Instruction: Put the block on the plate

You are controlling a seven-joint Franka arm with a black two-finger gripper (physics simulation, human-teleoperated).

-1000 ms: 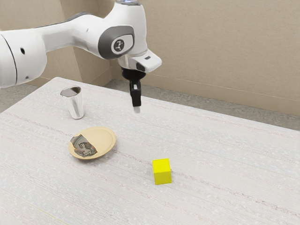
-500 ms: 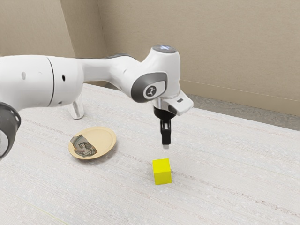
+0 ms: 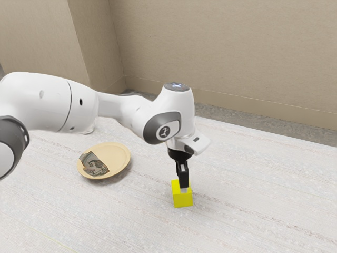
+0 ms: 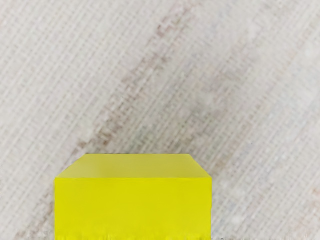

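Gripper, black, two-finger (image 3: 183, 190): pointed downward at the block; whether it stood apart or clamped, I cannot tell. Block, one, yellow, cube-shaped (image 3: 182, 200): sat on the table, directly beneath the hand, off the plate. Plate, one, round, cream-yellow, with a dark figured patch (image 3: 120, 156): lay well apart from the block, toward the exterior view's left. Table, one, whitish, streaked (image 3: 253, 200): bore both. Wall, beige (image 3: 226, 47): stood beyond.
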